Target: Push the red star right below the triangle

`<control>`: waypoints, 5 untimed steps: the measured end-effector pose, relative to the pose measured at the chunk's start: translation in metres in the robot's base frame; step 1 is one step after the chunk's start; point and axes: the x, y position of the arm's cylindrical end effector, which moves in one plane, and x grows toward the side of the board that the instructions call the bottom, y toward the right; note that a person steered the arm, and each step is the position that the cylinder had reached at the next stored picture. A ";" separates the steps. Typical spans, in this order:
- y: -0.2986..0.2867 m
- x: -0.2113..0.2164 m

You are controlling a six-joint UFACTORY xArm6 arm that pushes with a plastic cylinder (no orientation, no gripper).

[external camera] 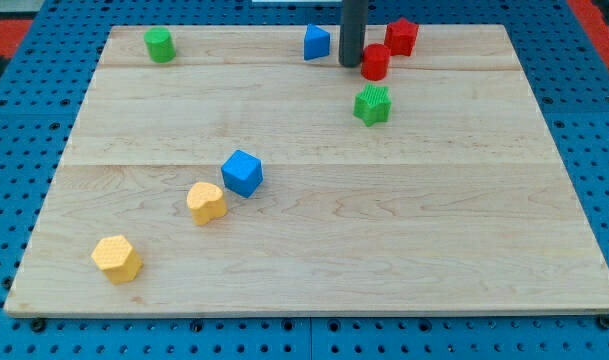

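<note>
The red star [401,36] sits near the view's top edge of the wooden board, right of centre. The blue triangle [316,42] lies to its left, also near the top edge. My tip [351,65] stands between them, just right of the triangle and against the left side of a red cylinder [375,62]. The red cylinder lies just below and left of the red star, close to it. The rod comes down from the view's top and hides the board behind it.
A green star [372,104] lies just below the red cylinder. A green cylinder [160,45] is at the top left. A blue cube [242,172], a yellow heart [206,202] and a yellow hexagon [117,258] run diagonally toward the bottom left.
</note>
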 end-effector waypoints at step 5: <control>0.053 -0.100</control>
